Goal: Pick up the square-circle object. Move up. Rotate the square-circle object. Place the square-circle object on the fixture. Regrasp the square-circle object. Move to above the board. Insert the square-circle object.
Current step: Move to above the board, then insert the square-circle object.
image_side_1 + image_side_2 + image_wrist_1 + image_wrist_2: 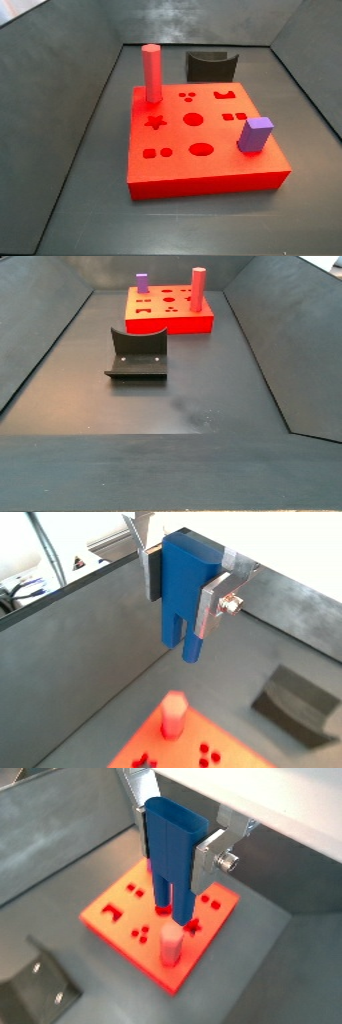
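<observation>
One gripper (186,584), pinching one square-circle object (183,597) by its upper end.
Below it: one board (118,933), one red post (171,946); one fixture (298,702) off to the side.

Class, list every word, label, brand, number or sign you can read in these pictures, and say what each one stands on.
None: no readable text in any view.
The board bears only cut-out shapes, no writing.
The square-circle object, held in the gripper above the floor in both wrist views, is plain blue.
The fixture, red post and purple block are unmarked.
</observation>
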Robot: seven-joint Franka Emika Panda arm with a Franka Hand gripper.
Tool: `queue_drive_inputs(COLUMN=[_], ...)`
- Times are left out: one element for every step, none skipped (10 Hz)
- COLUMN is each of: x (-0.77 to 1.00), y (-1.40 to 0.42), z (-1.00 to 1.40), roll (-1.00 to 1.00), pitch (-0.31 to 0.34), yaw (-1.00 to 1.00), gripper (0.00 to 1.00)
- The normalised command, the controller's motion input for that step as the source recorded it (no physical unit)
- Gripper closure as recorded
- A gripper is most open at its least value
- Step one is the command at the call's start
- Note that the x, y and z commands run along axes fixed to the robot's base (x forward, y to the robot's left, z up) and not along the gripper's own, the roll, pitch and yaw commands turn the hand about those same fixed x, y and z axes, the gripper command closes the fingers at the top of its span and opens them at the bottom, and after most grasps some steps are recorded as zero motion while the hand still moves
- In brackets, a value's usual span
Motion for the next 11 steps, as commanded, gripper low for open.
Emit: queue_drive_inputs(x=[0.53,0.37,0.21,0.00,0.00,0.11,0.12,0.12,0.11,0.11,0.12], y=[-1.00,-0.63,-0.31,-0.03,-0.09,-0.81,-0.69,-0.66,-0.62,-0.56,-0.56], z=[0.28,0.18,0.10,0.00,-0.33,-0.83,-0.85,-0.85,-0.86,-0.81,-0.79], roll=[0.01,0.02,0.03,0.04,0.00,0.07,0.14,0.14,0.15,0.18,0.20], pitch=[0.127,0.141,0.124,0.000,-0.087,-0.124,-0.110,-0.107,-0.101,-0.101,-0.099], yaw=[0.00,0.01,0.01,0.00,0.00,0.26,0.33,0.35,0.39,0.41,0.37], gripper=[1.00,1.00,1.00,1.00,1.00,1.00,1.00,1.00,1.00,1.00,1.00])
